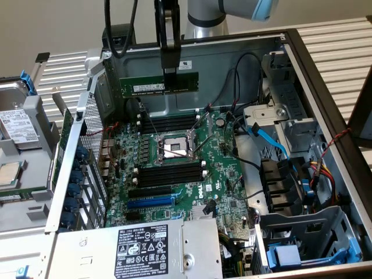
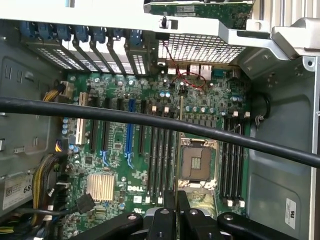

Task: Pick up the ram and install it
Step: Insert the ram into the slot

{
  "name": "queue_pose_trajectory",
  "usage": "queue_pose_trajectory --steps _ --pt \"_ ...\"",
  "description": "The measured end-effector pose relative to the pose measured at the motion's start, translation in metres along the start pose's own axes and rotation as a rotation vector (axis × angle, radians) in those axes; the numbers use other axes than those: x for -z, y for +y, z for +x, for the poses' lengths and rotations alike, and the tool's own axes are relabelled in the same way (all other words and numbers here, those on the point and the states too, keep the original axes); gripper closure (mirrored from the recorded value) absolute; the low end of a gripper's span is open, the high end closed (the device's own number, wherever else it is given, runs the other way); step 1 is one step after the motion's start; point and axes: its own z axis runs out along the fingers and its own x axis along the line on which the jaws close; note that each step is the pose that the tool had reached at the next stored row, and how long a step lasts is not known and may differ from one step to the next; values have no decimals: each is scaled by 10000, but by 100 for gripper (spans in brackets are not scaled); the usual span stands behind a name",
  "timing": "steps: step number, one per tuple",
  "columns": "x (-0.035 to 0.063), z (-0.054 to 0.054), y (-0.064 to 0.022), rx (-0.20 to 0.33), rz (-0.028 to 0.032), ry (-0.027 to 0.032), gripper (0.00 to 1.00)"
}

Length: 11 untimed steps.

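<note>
Ram [image 1: 145,87]: likely light, stiff, fragile; clamped mid-length in gripper [image 1: 170,74], hanging level over far slots [image 1: 168,123]; best gripped by bare edges.

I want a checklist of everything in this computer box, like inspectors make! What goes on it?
Surface: green motherboard lying flat in the open computer case.
Job's things: the ram hangs level above the board; black memory slots look empty.
Clutter: labelled drive outside the case, on the exterior view's left.
Grippers: gripper shut on the ram's top edge.
Cables: blue cable inside the case; black cable crossing the wrist view.
Surroundings: pale slatted table.
</note>
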Motion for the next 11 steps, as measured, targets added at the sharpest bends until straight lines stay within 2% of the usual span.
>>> queue_pose_trajectory --steps 2,5,7,11 --pt "-19 0 2 -4 51 -5 87" --pt "-39 1 10 -8 181 -7 87" --pt "-51 1 17 -10 244 -6 87" --pt "-53 1 17 -8 245 -6 87"
